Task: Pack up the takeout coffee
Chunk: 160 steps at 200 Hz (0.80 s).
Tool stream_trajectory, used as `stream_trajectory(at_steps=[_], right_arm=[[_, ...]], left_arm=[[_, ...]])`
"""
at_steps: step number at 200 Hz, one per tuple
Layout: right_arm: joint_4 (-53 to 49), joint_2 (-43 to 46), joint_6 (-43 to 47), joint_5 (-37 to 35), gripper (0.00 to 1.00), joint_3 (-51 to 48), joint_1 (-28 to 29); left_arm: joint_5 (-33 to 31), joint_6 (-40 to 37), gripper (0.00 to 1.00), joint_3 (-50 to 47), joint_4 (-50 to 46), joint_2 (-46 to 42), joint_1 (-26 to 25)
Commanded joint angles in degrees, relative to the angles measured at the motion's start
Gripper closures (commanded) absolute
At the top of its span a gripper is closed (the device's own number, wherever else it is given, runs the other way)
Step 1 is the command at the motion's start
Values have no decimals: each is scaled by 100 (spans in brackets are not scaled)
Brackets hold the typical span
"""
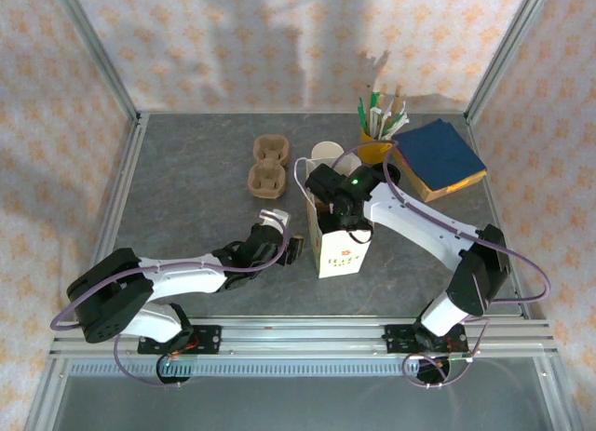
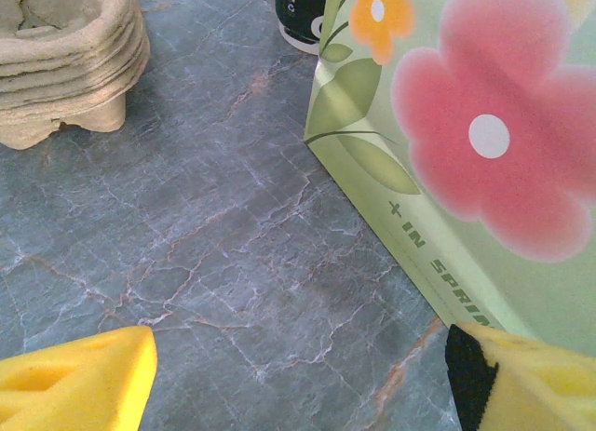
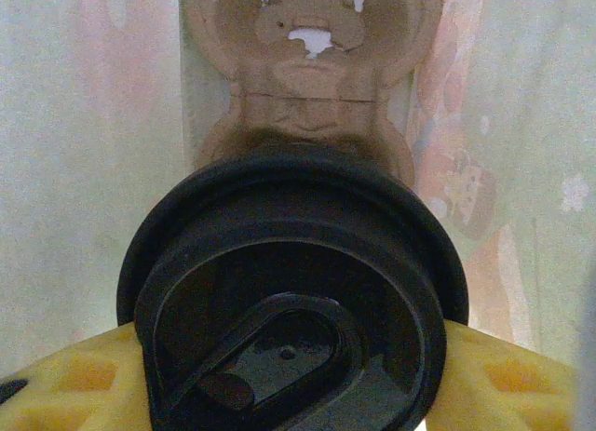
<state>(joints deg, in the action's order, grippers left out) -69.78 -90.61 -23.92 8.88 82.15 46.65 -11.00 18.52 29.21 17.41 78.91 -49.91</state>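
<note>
Two yellow fingers of the right gripper press on the takeout coffee at its 9 and 3 o'clock, jaws roughly half apart and clamped against its black lid. Cup's down inside the flowery paper bag — a brown cardboard carrier lies deeper in, at the lid's 12 o'clock. Left gripper holds nothing, jaws spread wide, low over the table at the bag's 9 o'clock.

Coffee cup inside bag, above tray at bottom; carrier stack behind-left; napkin pile behind-right.
</note>
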Motion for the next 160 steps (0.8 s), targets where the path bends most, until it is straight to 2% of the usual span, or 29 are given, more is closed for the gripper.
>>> stream_trajectory(at_steps=[1,160], right_arm=[[25,-28,44,-54,52,-47,-41],[-71,-43,-24,-224,52,-78,-43]], left_arm=[[-131,42,17,118,17,97,-55],[-125,59,17,164,8,168,-55]])
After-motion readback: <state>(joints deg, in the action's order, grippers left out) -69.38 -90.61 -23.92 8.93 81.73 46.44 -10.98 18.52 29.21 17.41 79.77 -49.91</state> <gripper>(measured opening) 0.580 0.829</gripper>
